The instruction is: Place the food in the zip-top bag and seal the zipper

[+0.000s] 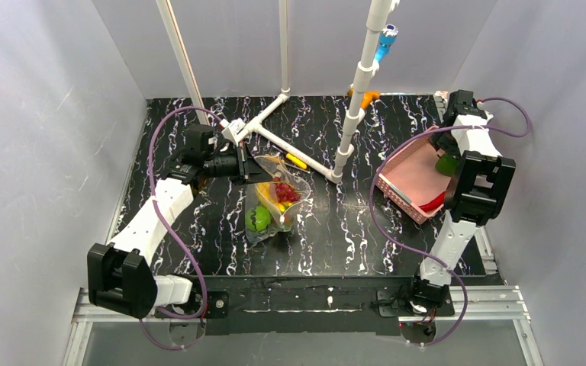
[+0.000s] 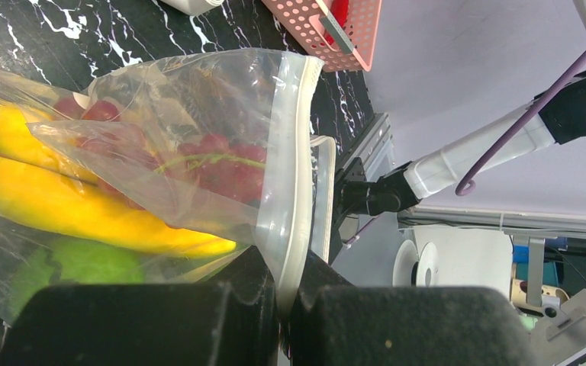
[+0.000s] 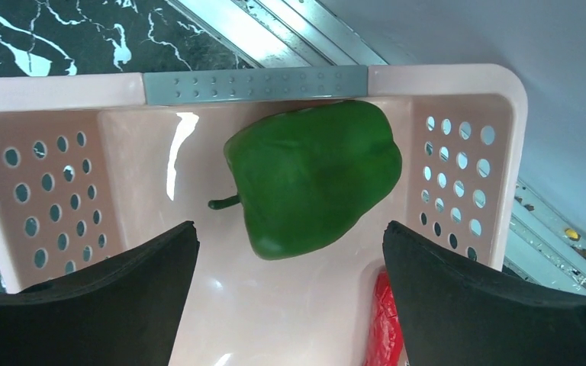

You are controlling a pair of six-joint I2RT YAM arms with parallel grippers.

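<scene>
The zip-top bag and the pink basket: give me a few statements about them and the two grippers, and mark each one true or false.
1. The left gripper is shut on the mouth edge of the zip-top bag. True.
2. The green pepper lies inside the zip-top bag. False: it lies in the pink basket.
3. The right gripper hangs open over the green pepper. True.
4. The zip-top bag holds no food. False: grapes, a banana and a green piece show through it.
</scene>
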